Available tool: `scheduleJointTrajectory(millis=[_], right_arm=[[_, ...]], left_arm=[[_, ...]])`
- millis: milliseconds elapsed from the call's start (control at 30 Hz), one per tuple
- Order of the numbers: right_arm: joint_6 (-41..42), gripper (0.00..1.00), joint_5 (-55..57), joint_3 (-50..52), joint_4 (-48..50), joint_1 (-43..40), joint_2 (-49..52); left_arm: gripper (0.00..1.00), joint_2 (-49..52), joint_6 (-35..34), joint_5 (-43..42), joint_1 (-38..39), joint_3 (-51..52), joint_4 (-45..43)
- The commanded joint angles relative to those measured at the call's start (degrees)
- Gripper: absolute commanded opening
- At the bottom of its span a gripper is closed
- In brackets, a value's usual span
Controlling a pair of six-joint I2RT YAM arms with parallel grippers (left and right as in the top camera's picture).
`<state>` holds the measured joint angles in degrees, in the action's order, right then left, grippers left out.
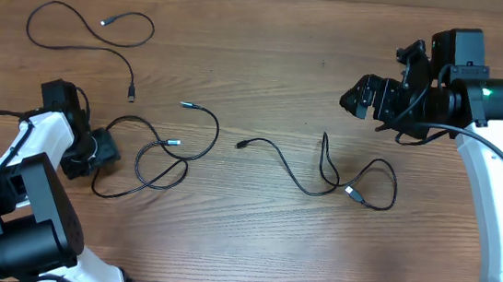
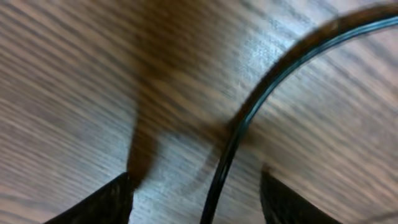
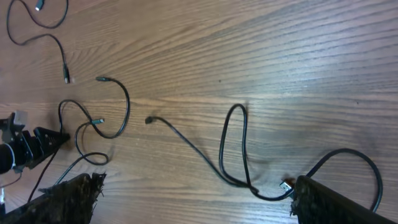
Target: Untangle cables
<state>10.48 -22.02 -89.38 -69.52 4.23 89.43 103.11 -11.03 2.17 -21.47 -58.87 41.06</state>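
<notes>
Loosely looped black cables (image 2: 244,118), grained wood (image 1: 269,59), left jaws parted astride one, right jaws agape

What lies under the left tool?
Beneath the left tool, one black cable crosses bare wooden table between open fingers. Overhead, the tool covers that stretch.

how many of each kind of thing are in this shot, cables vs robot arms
cables: 3 (top-left cable, middle cable, right cable)
robot arms: 2 (left arm, right arm)
total: 5
</notes>
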Motion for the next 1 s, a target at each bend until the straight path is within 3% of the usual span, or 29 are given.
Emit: scheduleJointTrajectory(millis=[0,133,300,333,467,733,967], right_arm=[[0.0,0.99,0.6,0.2,0.5,0.2,0.1],[0.0,1.00,0.6,0.2,0.9,0.2,0.1],[0.0,1.00,0.6,0.2,0.9,0.2,0.1],[0.0,1.00,0.6,0.1,0.9,0.2,0.1],[0.0,1.00,0.6,0.2,0.9,0.2,0.1],[0.0,1.00,0.6,0.2,0.9,0.2,0.1],[0.0,1.00,0.6,0.2,0.9,0.2,0.1]], left_arm=[[0.60,3.2,-0.3,0.8,0.0,1.0,0.2],[0.43,3.2,0.1,1.0,0.0,1.0,-0.3],[0.06,3.2,0.3,1.4,0.0,1.0,-1.3],[0.04,3.2,0.3,1.4,0.0,1.0,-1.4],[0.04,3.0,0.3,1.4,0.0,-0.2,-0.3],[0.04,-0.3,-2.6,-1.7,0.2,-20.8,21.8],[0.04,-5.1,9.6,-11.2,0.9,-47.5,34.4]])
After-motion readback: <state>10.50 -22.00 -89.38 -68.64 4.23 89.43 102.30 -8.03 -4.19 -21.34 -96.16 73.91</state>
